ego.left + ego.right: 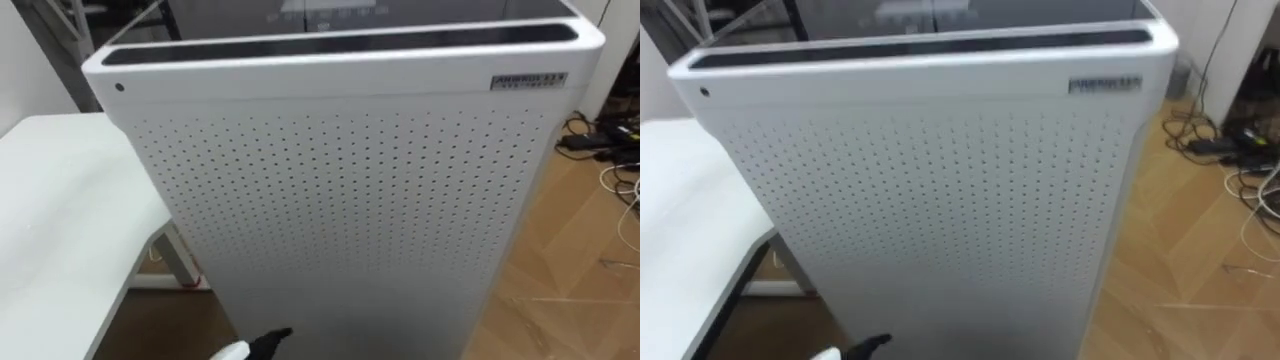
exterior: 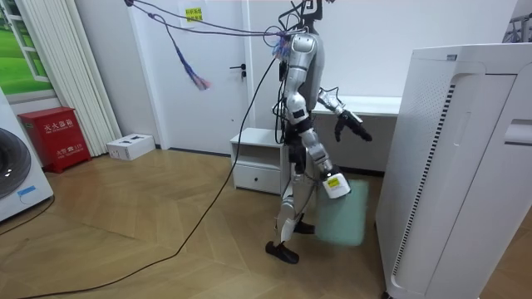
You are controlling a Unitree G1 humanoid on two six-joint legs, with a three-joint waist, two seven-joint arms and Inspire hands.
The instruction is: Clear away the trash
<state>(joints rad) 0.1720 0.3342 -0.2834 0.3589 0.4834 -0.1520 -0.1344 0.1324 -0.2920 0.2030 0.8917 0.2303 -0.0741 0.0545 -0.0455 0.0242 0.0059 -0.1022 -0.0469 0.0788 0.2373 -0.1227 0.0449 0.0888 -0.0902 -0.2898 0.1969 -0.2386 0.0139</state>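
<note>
Robot stands close before air purifier (image 1: 330,200), probably searching. Left robot hand (image 2: 353,126) raised toward air purifier, ready to reach; right robot hand (image 2: 336,184) low, moving. Grip: left empty, right most likely holding something. Garbage: whereabouts cannot tell.

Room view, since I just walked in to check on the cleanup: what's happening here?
The robot stands beside a white table, facing a tall white perforated cabinet. Its left hand is raised forward; its right hand hangs low above a pale green container. The left hand is empty; the right is most likely holding something.
</note>
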